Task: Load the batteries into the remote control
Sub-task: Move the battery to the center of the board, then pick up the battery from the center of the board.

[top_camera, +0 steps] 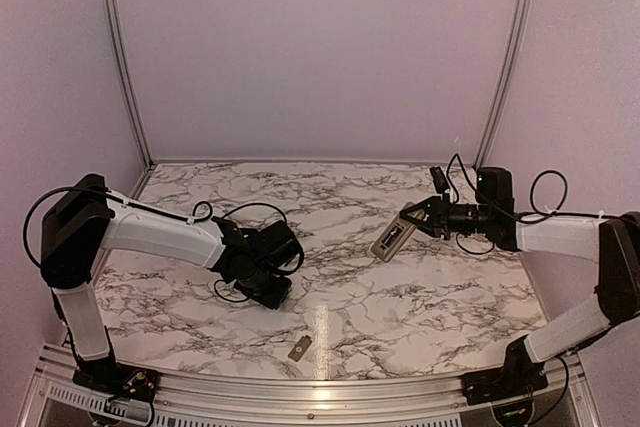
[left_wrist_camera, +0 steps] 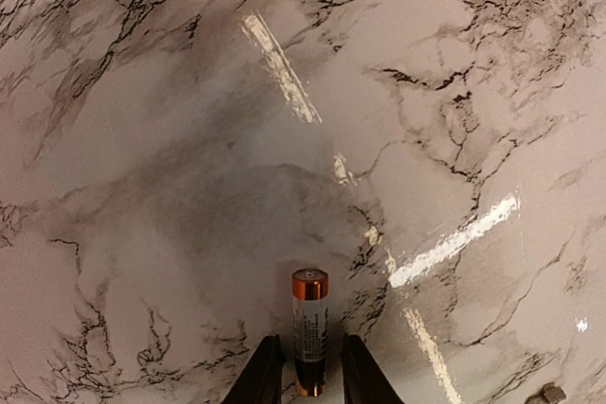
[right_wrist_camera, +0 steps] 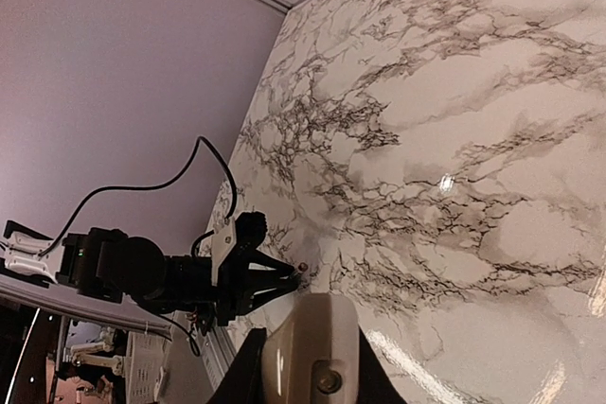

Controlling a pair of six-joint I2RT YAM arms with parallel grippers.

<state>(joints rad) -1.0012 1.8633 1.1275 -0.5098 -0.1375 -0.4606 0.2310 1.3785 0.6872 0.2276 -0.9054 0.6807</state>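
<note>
ok so biggest thing first: the marble surface point(top_camera: 400, 307) carries everything, and both arms reach out over it; the right arm point(top_camera: 560, 237) comes in from the right with the right claw point(top_camera: 420, 217) clamped on the end of the remote control point(top_camera: 393, 239), which hangs up off the surface, tilted, its free end pointing toward the middle; the face turned up looks grey-tan, so I reckon that's the back, but I can't really make out the recess from here; the left arm point(top_camera: 160, 232) is folded low over the left-centre, well apart from the remote; the little grey cover plate point(top_camera: 300, 349) lies flat near the front edge between the two bases, so the back is probably open; smallest bit is the battery point(left_wrist_camera: 309, 324), lying between the open fingers of the left claw point(left_wrist_camera: 309, 357), copper end poking out past the tips; it's resting on the surface; I only see the one cell, no clue where the other is; the step in hand looks like closing the left claw on that cell to pick it up; to load it well after that I'd get the remote's back squarely facing the incoming claw, line the cell up with the recess lengthwise, check polarity, go in spring end first at a slant, and press gently; the grip sits near the rear end, so a hard push could swivel it.
</note>
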